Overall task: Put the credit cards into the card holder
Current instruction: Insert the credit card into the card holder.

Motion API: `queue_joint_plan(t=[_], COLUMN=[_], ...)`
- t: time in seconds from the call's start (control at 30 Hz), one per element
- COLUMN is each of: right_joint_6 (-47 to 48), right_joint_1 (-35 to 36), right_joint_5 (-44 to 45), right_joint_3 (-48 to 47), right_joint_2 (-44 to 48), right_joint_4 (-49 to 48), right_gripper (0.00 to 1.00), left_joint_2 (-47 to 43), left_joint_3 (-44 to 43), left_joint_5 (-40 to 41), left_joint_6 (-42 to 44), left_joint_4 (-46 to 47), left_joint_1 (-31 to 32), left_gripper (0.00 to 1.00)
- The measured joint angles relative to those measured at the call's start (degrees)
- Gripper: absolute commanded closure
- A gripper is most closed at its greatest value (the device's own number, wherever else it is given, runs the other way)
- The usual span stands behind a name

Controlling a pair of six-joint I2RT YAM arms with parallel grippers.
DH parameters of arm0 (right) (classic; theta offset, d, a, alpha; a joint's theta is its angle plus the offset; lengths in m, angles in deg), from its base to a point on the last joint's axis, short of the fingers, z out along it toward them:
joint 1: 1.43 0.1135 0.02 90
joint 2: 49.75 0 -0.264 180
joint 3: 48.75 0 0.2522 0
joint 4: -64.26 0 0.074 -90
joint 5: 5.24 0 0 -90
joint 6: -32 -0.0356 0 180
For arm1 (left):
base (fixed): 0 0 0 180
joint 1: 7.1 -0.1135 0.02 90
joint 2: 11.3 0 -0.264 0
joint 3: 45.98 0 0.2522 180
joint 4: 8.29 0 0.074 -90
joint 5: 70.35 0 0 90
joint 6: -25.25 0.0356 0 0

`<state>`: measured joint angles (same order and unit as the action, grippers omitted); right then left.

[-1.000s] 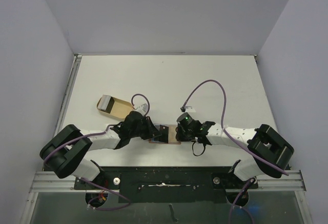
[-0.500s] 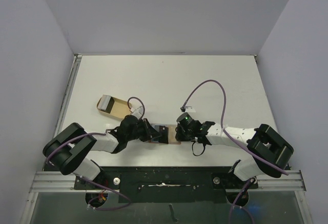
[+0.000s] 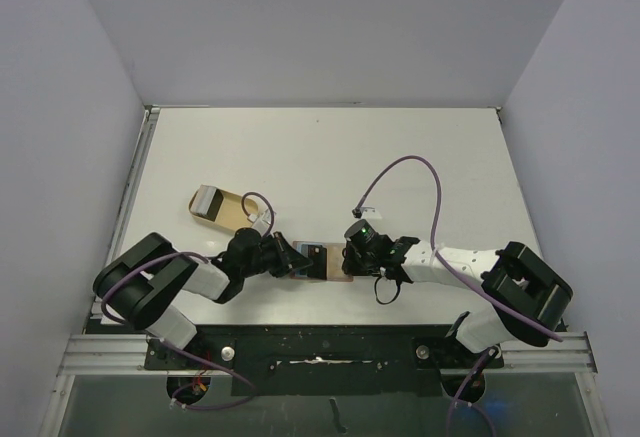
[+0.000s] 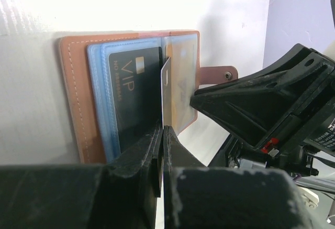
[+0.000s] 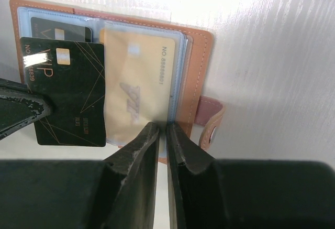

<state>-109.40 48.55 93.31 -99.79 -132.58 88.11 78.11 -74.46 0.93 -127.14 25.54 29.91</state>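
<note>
card holder (image 3: 322, 262) lying open mid-frame on the tabletop (image 3: 420, 157)
left claw (image 4: 163, 130) pinching a black vip card (image 5: 68, 98) over its left page, right claw (image 5: 162, 128) clamped on the holder's lower edge

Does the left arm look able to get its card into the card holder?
Probably yes: the left fingers hold the black VIP card right at the open card holder, which the right fingers grip by its edge; nothing lies between.

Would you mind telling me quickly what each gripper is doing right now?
Left gripper: closed, holding a black VIP card by its edge.
Right gripper: closed on an edge of the open card holder.
</note>
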Motion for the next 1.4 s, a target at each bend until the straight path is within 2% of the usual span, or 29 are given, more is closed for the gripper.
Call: queue_joint_plan(t=[0.9,1.17,1.27,1.4], right_joint_6=[-0.11,-0.28,-0.35,-0.33], right_joint_1=[0.0,0.0,0.0,0.0], right_joint_5=[0.02,0.04,0.04,0.04], right_joint_3=[0.02,0.37,0.66,0.81], right_joint_2=[0.02,0.22,0.46,0.79], right_joint_4=[-0.07,-0.42,-0.7,-0.76], right_gripper=[0.88,0.88,0.88,0.85], left_joint_2=[6.43,10.4,11.89,10.1], left_joint_3=[-0.07,-0.92,-1.51,-1.77], left_joint_5=[0.98,2.54,2.62,3.56], left_joint_6=[-1.33,-3.58,-4.74,-4.57], left_joint_4=[8.37,12.85,14.19,11.69], left_joint_1=[0.07,2.14,2.91,3.39], left_gripper=[1.0,1.0,0.82,0.68])
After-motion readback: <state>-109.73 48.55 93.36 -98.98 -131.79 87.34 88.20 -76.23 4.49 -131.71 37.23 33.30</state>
